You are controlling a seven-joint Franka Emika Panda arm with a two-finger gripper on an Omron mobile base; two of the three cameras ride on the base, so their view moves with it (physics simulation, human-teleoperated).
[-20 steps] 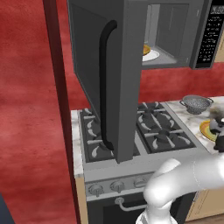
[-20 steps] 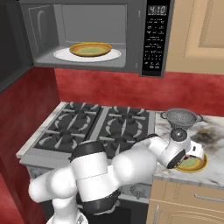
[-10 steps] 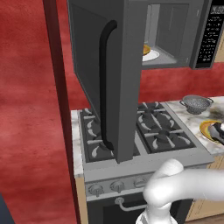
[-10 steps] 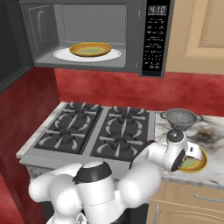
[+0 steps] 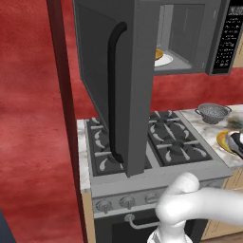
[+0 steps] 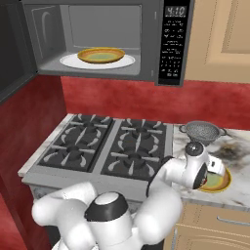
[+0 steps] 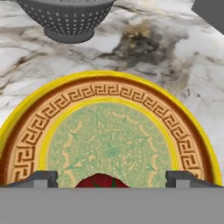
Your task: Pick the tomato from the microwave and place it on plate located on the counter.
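The round plate, yellow-rimmed with a pale green centre, lies on the marbled counter right of the stove. My gripper hangs just above it, open, with its fingertips wide apart. The red tomato shows between them at the plate's near part, clear of both tips. The same plate peeks out from under the gripper in the right base view, and at the right edge in the left base view. The dark grey microwave hangs above the stove with its door swung wide open.
A grey metal colander stands on the counter just behind the plate. Inside the microwave a white plate carries an orange-rimmed dish. The black gas stove lies left of the counter. The open door juts out over the stove's left half.
The hand has stayed low over the plate, shifting only slightly. The arm's elbow and upper links have swung lower and to the right.
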